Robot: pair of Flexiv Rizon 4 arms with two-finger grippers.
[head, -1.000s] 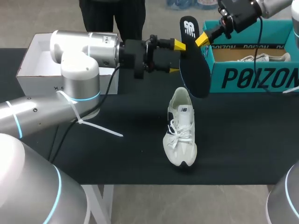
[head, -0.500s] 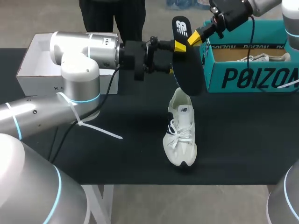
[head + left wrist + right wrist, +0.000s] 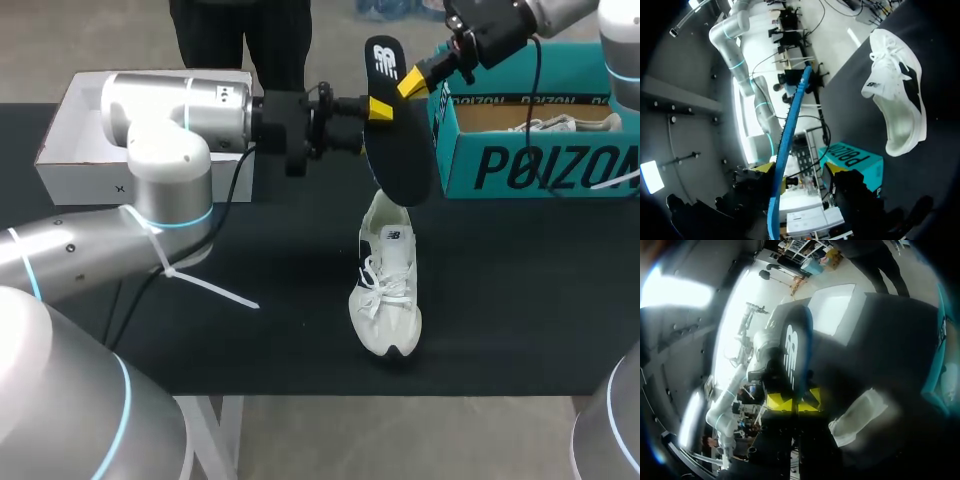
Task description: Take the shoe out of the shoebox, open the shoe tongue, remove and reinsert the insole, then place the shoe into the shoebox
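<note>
Aloft, thin black blue-edged insole [image 3: 400, 150] tight within right tool [image 3: 792, 401]; left tool [image 3: 803, 172] agape.

Head cam overhead; wrists close, prob. sharing insole [image 3: 400, 150].

Insole out, 1 shoe standing, shoebox open

The black insole [image 3: 398, 150] hangs in the air, heel end up, just above the heel of the white lace-up shoe [image 3: 388, 285], which stands on its sole. The teal shoebox [image 3: 530, 165] sits open behind, holding a second white shoe [image 3: 560, 124].
</note>
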